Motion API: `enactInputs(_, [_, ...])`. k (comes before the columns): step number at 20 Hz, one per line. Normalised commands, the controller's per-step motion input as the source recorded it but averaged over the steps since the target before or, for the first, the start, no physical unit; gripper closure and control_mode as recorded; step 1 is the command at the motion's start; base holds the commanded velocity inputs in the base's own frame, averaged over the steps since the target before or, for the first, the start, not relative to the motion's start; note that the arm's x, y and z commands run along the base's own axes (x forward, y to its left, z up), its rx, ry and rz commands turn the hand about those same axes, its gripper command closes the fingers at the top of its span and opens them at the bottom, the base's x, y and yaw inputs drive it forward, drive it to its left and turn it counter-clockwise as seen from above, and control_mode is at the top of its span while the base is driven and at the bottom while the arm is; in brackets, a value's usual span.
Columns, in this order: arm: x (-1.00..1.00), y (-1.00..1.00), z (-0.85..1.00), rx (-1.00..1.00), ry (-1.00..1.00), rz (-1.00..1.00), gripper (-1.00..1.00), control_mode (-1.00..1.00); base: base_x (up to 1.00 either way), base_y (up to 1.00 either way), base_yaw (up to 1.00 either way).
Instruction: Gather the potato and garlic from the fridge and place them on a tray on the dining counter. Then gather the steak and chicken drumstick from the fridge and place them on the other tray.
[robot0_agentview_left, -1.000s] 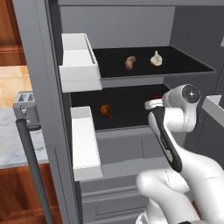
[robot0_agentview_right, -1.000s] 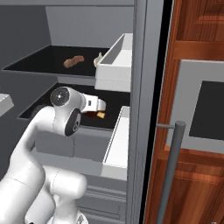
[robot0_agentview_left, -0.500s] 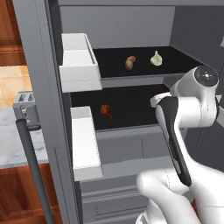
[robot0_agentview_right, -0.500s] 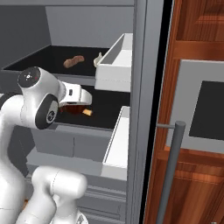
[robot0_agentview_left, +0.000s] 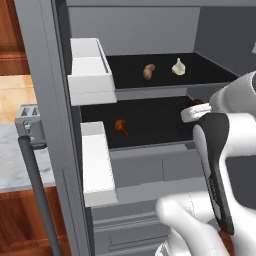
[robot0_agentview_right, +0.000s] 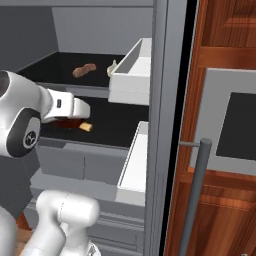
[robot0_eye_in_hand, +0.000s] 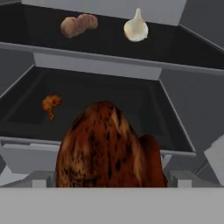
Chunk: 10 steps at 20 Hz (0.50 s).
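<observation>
The fridge (robot0_agentview_left: 50, 100) stands open: one garlic (robot0_agentview_left: 178, 67) and one potato (robot0_agentview_left: 148, 71) on the upper shelf, one drumstick (robot0_agentview_left: 120, 126) below. The tool (robot0_agentview_right: 82, 110) is spread wide, holding the steak.

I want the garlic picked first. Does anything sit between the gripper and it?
Yes. In the hand view a large brown mottled item is held right before the camera between the fingers; the garlic lies on the upper shelf beyond, beside the potato.
</observation>
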Motion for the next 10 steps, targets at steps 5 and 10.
enactInputs(5, [-0.82, 0.00, 0.00, 0.00, -0.03, -0.01, 1.00, -1.00, 0.00, 0.00, 0.00])
enactInputs(10, [-0.28, 0.01, 0.03, 0.00, 0.00, 0.00, 1.00, 1.00, 0.00, 0.00, 0.00])
